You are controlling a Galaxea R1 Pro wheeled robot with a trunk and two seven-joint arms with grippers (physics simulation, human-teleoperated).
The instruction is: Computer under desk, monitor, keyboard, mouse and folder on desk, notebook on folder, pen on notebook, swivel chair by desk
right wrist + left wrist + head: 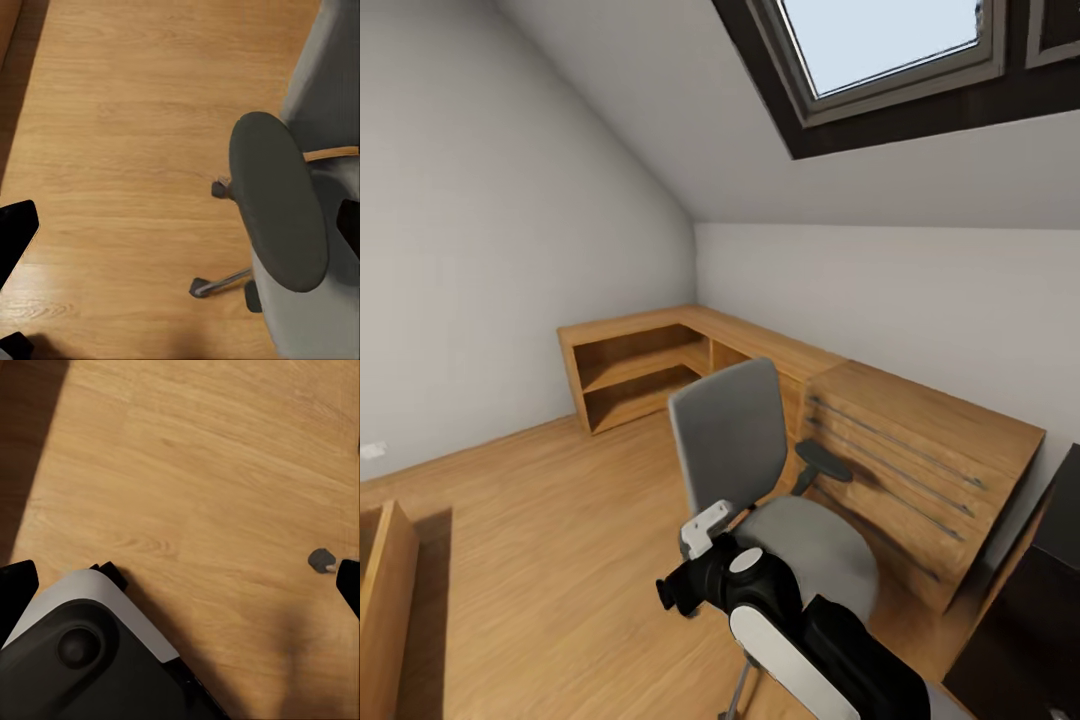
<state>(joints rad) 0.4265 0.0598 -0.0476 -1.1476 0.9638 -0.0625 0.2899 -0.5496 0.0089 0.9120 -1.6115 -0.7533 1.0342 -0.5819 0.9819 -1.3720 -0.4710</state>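
Observation:
The grey swivel chair (760,470) stands on the wooden floor right in front of me, its back towards me and nothing visible on its seat. One of my arms (780,620), black and white, is folded low in front of it. My right gripper (180,225) is open above the floor beside the chair's dark armrest (277,199); a thin tan strip (330,154) of floor shows through the gap between backrest and seat. My left gripper (180,585) is open over the floor and my own base (82,645). Computer, monitor, keyboard, mouse, notebook and pen are out of view.
A low wooden corner shelf unit (650,365) runs along the far walls, joined by a slatted wooden cabinet (920,470) at the right. A dark piece of furniture (1030,600) fills the lower right corner. Another wooden piece (385,600) stands at the left edge. A chair caster (322,560) rests on the floor.

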